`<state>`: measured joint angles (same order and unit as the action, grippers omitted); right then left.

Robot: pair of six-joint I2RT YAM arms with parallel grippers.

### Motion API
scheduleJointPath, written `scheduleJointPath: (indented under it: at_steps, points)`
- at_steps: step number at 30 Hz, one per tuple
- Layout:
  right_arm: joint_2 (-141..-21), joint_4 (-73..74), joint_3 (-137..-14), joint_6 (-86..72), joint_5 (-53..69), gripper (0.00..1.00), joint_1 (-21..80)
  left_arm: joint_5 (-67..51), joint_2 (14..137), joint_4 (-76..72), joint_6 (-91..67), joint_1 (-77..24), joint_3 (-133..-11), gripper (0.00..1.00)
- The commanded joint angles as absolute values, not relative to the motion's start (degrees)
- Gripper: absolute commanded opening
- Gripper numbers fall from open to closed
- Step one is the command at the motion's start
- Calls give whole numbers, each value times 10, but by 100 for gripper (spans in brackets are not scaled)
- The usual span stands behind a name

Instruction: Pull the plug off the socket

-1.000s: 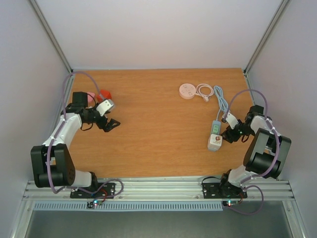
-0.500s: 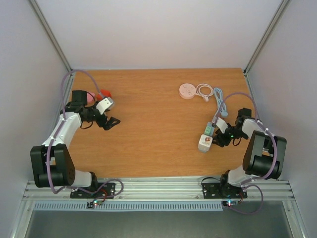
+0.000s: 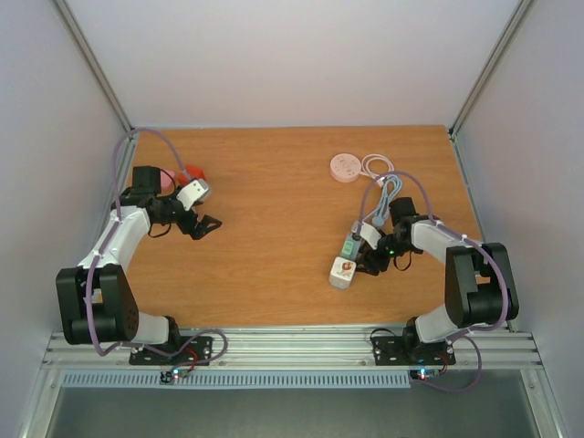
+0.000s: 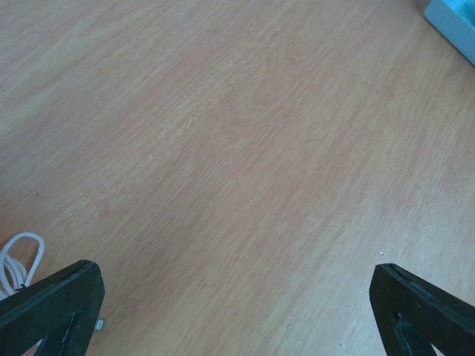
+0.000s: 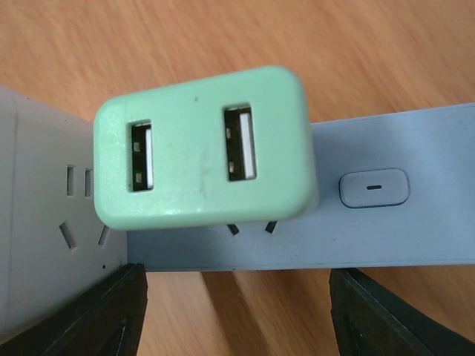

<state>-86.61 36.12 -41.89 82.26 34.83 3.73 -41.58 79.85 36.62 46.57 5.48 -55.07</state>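
A mint-green USB plug (image 5: 204, 144) sits in a grey-blue power strip (image 5: 415, 230) lying on the wooden table. In the top view the plug (image 3: 351, 246) stands on the strip (image 3: 341, 273) right of centre. My right gripper (image 3: 372, 253) is at the strip's right side. In the right wrist view this gripper (image 5: 237, 274) is partly shut, its black fingers (image 5: 89, 315) at the strip's near edge, below the plug and not touching it. My left gripper (image 3: 203, 226) is open and empty at the far left; its wrist view (image 4: 236, 271) shows bare table between the fingers.
The strip's pale cable (image 3: 388, 190) runs back toward a white round disc (image 3: 344, 167) and a coiled white cable (image 3: 377, 167). Red (image 3: 193, 172) and pink (image 3: 166, 181) objects lie by the left arm. A white cable loop (image 4: 18, 256) shows in the left wrist view.
The power strip with the green plug has slid left and slightly forward across the table, together with my right gripper. The left arm has barely moved.
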Motion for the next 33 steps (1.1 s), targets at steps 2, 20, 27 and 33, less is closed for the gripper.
scheduleJointPath:
  at_steps: [2, 20, 27, 33]
  points:
    - [-880, 326, -416, 729, 396, 69, 110, -424, 787, 347, 467, 53, -549, 100]
    - [-852, 424, -470, 873, 343, 74, 108, -427, 776, 363, 482, 52, -541, 100]
    - [-893, 450, -557, 1003, 335, 89, 76, -443, 781, 373, 493, 52, -546, 100]
    - [-949, 456, -627, 1084, 346, 98, 78, -446, 779, 381, 491, 52, -553, 100]
